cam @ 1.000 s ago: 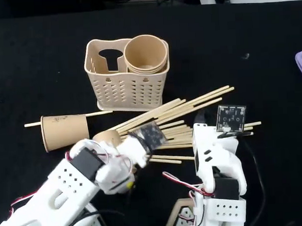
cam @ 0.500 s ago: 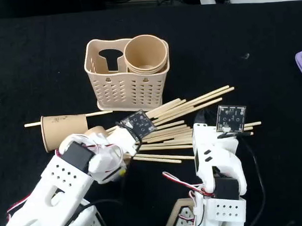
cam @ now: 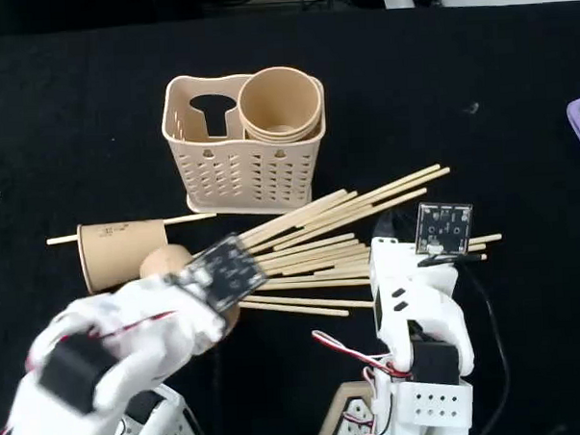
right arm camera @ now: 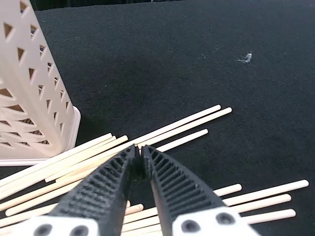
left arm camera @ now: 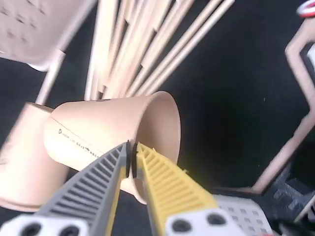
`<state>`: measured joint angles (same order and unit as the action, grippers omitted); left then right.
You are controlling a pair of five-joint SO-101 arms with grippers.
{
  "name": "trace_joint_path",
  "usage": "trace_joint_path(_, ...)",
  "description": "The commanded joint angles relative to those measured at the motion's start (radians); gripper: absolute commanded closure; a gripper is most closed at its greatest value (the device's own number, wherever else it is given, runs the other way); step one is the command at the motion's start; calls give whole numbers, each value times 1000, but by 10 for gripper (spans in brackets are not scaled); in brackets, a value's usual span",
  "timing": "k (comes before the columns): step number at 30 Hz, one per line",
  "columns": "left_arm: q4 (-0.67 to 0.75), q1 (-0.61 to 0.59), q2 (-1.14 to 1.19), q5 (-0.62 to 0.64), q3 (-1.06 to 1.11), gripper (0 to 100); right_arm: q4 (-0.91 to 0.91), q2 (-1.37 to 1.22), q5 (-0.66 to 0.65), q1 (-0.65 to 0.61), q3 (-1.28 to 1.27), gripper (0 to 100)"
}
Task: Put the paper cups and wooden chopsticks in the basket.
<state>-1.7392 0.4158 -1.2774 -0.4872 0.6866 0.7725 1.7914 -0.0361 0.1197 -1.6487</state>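
Print: a thin line of small dark marks runs along the side of the held paper cup, too small to read.

Left arm: low over the near-left corner of the surface, angled toward the middle. Left end effector: grey and yellow fingers pinched tight on the wall of the held paper cup at its rim. That cup lies on its side, just beside the second paper cup.

The second paper cup lies on its side left of centre, across a single chopstick.

Right arm: folded at the near edge, right of centre, wrist pointing at the far edge. Right end effector: black fingers together, gripping nothing, just above the chopsticks.

The chopsticks lie fanned at mid-surface, from the foot of the basket toward the right edge.

The basket stands upright nearer the far edge, with stacked cups in its right compartment.
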Motion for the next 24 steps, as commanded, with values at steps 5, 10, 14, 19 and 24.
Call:
trace_joint_path(5,83,-271,-17,-2,-217,971,8,18,-8,8,36,983)
trace_joint_path(10,221,-383,-18,221,-367,971,6,18,-6,8,35,983)
trace_joint_path(14,318,-392,-8,368,-478,971,-2,18,-9,8,22,983)
trace_joint_path(19,479,-392,-8,529,-486,971,-2,18,-8,8,19,983)
trace_joint_path(24,667,-390,21,750,-479,971,-2,18,-8,8,16,983)
